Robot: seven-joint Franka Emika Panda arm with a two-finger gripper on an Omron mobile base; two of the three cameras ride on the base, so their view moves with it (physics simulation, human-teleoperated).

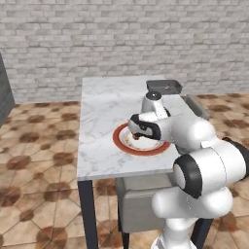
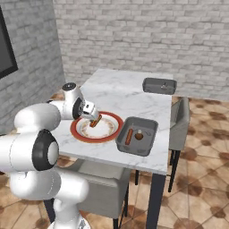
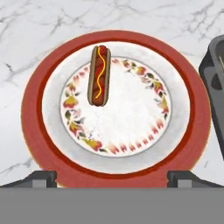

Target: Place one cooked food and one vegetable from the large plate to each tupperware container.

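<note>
Open, empty end effector point(image 3: 112, 177) over large plate point(image 3: 30, 118)

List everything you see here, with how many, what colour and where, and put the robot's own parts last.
table: one, white marble top, dark legs, centre.
large plate: one, white with red rim, table's near edge.
hot dog: one, brown with a mustard line, on the plate.
tupperware containers: two, dark grey; near one beside the plate holding a sausage and a small round item; far one at the table's far edge.
chairs: grey, by the table.
arm: one, white.
tool: open, above the plate.
</note>
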